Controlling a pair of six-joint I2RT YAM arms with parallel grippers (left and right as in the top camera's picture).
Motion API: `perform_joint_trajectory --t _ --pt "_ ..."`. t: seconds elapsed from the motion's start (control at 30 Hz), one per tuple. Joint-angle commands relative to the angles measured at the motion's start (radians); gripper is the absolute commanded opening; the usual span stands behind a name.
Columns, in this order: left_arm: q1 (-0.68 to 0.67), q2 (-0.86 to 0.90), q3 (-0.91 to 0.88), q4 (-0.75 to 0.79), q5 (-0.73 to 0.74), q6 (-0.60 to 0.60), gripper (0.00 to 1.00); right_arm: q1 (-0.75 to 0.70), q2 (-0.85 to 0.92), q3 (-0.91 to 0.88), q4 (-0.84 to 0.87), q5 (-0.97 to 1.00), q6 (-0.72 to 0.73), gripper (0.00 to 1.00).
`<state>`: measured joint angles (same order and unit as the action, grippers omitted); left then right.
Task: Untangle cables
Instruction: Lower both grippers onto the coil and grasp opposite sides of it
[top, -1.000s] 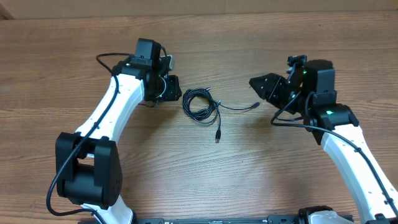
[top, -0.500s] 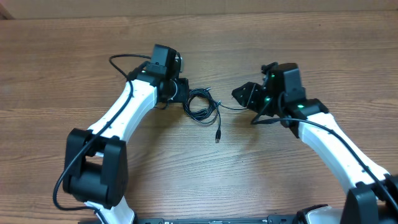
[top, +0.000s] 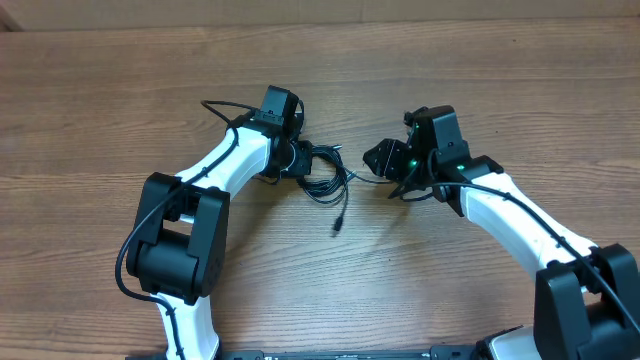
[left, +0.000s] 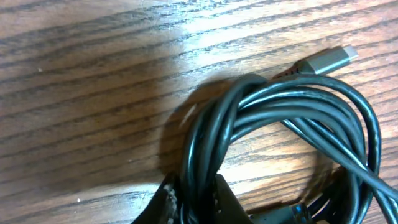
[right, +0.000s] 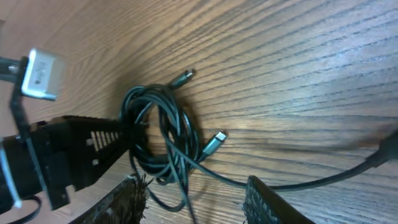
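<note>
Currently, step in hand: pinning one side of the coil so that a free end can be drawn out of it (my judgement).
Cables, location: the cables (top: 322, 168) lie as one loose coil on the table (top: 120, 120), between my two arms. One tail runs down toward me and ends in a plug (top: 337, 228); a second tail runs right toward my right gripper (top: 375, 158).
Left gripper: my left gripper (left: 198, 194) is closed down on the left edge of the coil, with several strands bunched between the jaws.
Right gripper: it stands open just beside the coil's right side and holds nothing. A loose strand passes beneath the gap.
Procedure: hold the left pinch firm and low. Close the right on a single strand near the silver-tipped plug (right: 212, 142), not on the bundle. Draw outward slowly along the table.
Caution: gripping several strands on the right would, I judge, tighten the loops rather than free them.
Writing: none legible. The white block (right: 42, 74) on my left arm shows no readable text, and neither plug shows a brand.
</note>
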<state>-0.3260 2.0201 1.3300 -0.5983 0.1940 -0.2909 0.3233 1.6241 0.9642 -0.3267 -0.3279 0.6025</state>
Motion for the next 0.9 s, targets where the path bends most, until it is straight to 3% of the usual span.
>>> perform_joint_trajectory --t 0.0,0.2,0.37,0.47,0.53,0.6,0.87 --pt "-0.005 0.016 0.000 -0.016 0.047 -0.001 0.04 0.005 0.015 0.010 -0.002 0.013 0.000 0.51" --pt "-0.005 0.016 0.005 -0.111 0.110 -0.021 0.04 0.033 0.015 0.010 -0.024 -0.016 0.000 0.49" --pt "-0.005 0.013 0.051 -0.161 0.110 -0.020 0.04 0.058 0.015 0.010 -0.025 -0.032 0.000 0.34" --pt "-0.005 0.013 0.084 -0.158 0.110 -0.020 0.04 0.071 0.015 0.010 -0.035 -0.032 0.000 0.34" --pt "-0.005 0.013 0.090 -0.136 0.111 -0.020 0.04 0.076 0.015 0.010 -0.043 -0.018 0.000 0.47" --pt "-0.005 0.013 0.090 -0.111 0.110 -0.020 0.04 0.076 0.016 0.010 -0.050 0.027 0.000 0.52" --pt "-0.005 0.013 0.090 -0.061 0.118 0.034 0.04 0.076 0.055 0.008 -0.050 0.090 0.000 0.63"
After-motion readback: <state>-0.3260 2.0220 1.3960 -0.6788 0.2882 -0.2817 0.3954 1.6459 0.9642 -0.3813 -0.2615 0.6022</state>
